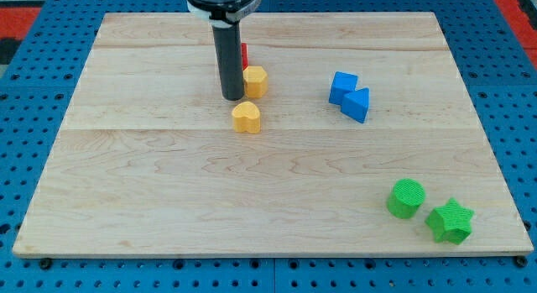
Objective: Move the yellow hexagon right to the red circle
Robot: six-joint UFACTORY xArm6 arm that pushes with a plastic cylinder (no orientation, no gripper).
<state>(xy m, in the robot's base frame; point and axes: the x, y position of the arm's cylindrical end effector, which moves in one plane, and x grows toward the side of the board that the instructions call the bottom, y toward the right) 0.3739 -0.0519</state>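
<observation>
My tip [232, 97] touches the yellow hexagon's [255, 80] left side, red circle [244, 54] behind.

Bright even overhead light, soft short shadows under blocks, sharp focus, no glare.

Seven blocks lie on the tabletop [168, 201], counted by colour and placed from the yellow hexagon [255, 80]. Yellow: two, the hexagon and a heart [247, 117] just below it. Red: one block [244, 54], mostly hidden, just above it. Blue: two, a cube [341, 86] and a triangle [357, 104], to the view's right. Green: two, a cylinder [406, 198] and a star [450, 221], far toward the bottom right.
</observation>
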